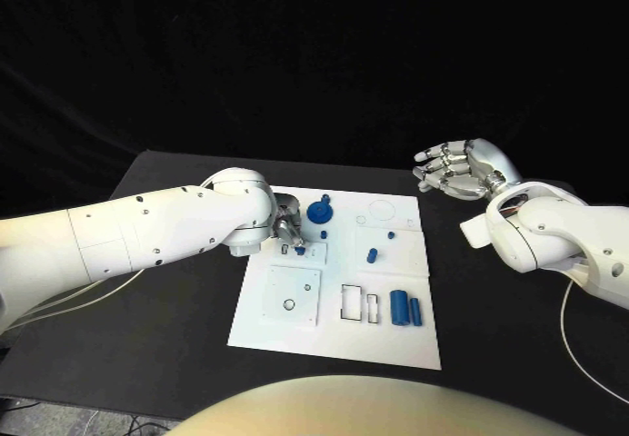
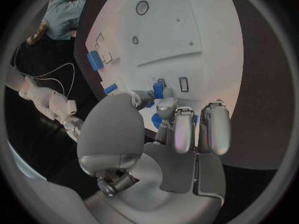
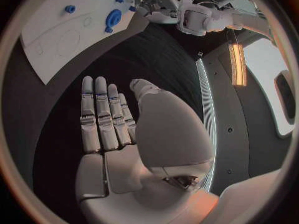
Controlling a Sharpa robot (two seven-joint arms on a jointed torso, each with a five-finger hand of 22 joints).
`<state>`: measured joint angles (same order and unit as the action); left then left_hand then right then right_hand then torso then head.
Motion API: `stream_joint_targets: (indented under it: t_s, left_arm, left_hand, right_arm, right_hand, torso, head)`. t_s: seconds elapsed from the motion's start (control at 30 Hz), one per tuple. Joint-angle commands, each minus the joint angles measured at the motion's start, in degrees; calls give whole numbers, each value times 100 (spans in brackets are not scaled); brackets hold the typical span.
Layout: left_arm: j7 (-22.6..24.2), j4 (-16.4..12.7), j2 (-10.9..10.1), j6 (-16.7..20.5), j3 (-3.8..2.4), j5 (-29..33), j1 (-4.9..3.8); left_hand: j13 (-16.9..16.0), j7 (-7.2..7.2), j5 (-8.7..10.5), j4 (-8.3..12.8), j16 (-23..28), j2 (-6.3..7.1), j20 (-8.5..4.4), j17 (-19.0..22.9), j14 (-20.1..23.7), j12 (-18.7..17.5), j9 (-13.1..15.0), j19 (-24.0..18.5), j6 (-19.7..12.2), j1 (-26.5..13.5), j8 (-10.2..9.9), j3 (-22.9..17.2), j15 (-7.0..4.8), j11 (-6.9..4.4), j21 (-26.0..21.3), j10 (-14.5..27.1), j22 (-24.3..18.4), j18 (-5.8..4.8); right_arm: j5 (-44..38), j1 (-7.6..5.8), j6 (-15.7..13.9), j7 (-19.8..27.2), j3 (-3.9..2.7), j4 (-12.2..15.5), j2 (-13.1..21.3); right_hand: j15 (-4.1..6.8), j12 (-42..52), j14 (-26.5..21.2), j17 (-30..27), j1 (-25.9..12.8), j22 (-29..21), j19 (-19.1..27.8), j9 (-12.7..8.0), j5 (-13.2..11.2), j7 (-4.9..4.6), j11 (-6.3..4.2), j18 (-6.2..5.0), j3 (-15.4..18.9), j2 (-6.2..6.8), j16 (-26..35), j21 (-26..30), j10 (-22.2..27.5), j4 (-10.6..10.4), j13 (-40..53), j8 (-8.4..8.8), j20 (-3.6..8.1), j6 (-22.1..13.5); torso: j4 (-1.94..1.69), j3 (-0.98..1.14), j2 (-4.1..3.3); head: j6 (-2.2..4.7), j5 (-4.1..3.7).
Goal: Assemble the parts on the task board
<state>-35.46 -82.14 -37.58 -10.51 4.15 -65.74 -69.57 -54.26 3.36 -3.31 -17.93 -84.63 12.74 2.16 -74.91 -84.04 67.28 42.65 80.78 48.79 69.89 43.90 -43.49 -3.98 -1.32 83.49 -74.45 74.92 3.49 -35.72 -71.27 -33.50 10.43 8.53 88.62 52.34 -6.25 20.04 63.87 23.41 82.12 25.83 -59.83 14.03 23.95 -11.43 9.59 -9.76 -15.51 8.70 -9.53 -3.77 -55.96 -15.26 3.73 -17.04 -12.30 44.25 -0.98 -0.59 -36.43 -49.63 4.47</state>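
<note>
The white task board (image 1: 263, 327) lies in the middle of the black table. My left hand (image 1: 291, 227) hangs over the board's far left part, fingers pointing down. Its thumb and a finger pinch a small blue part (image 2: 159, 89), also seen at the fingertips as the same blue part (image 1: 302, 250), beside narrow slots (image 2: 184, 83). A round blue part (image 1: 321, 213) lies just right of that hand. My right hand (image 1: 456, 170) is raised off the board's far right corner, fingers apart, holding nothing; its palm (image 3: 118, 149) faces sideways.
Two blue cylinders (image 1: 408, 308) lie side by side near the board's right edge, next to rectangular outlines (image 1: 354, 304). Small blue parts (image 1: 371, 254) stand mid-board. A square plate with circles (image 1: 291, 295) sits at the near left. Black table surrounds the board.
</note>
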Motion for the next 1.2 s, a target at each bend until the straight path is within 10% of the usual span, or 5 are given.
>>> stream_joint_targets:
  t_s: [0.03,1.2]
  left_arm:
    - [-8,-4,14,-171,0,-36,7]
    - [-119,79,84,-354,24,29,14]
  left_hand:
    - [-5,-42,-31,1216,-26,-38,-10,-654,-363,28,310,41,56,32,40,-1259,-54,-2,30,-56,153,-34]
    - [-10,-55,-72,1201,-25,-36,-18,-655,-364,30,349,43,103,-101,47,-1323,-59,-10,32,-96,156,-35]
  right_arm:
    - [-72,5,18,44,1,0,-4]
    - [-63,7,22,51,1,8,4]
  right_hand:
    - [2,-12,50,-8,3,-15,-35,-7,10,-220,-6,-64,-36,68,27,-9,-23,-3,-6,-40,13,19]
    - [1,-13,52,-10,-10,-28,-37,-9,5,-221,-3,-63,-45,72,31,-10,-24,-9,-6,-42,12,20]
  torso:
    - [2,2,4]
    - [5,3,-1]
  head:
    - [-5,-9]
    - [-30,-10]
